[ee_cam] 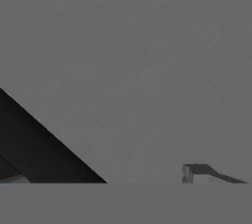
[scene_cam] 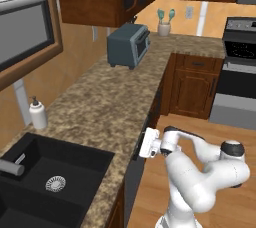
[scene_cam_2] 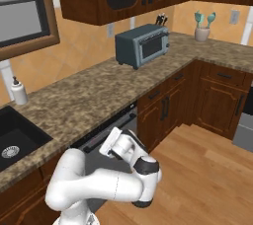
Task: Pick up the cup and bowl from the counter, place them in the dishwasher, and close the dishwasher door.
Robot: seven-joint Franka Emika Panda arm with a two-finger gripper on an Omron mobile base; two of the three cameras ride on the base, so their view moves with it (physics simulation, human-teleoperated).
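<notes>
So the gripper (scene_cam: 142, 145) is shoved right up against the dishwasher door (scene_cam_2: 118, 123), just under the front edge of the counter (scene_cam: 110, 102). The hand camera has the door's flat grey panel (ee_cam: 147, 70) right in its face. The fingers are spread wide with nothing between them, which makes sense if it's pushing the door with the hand instead of grabbing anything. The door looks upright and pretty much shut, though I can't tell if it's fully seated. My guess is the cup and bowl are already inside behind it, so this would be the last step, but there's no way to check from here. The black sink (scene_cam: 45, 172) is set into the near left end of the counter, with a white soap bottle (scene_cam: 37, 114) at its back edge. Further along there's speckled brown granite, a grey toaster oven (scene_cam: 129, 46) by the back wall, then a utensil pot (scene_cam: 164, 28) in the far corner. The stove (scene_cam: 239, 72) is off to the right, with a wood floor (scene_cam_2: 207, 169) below.
</notes>
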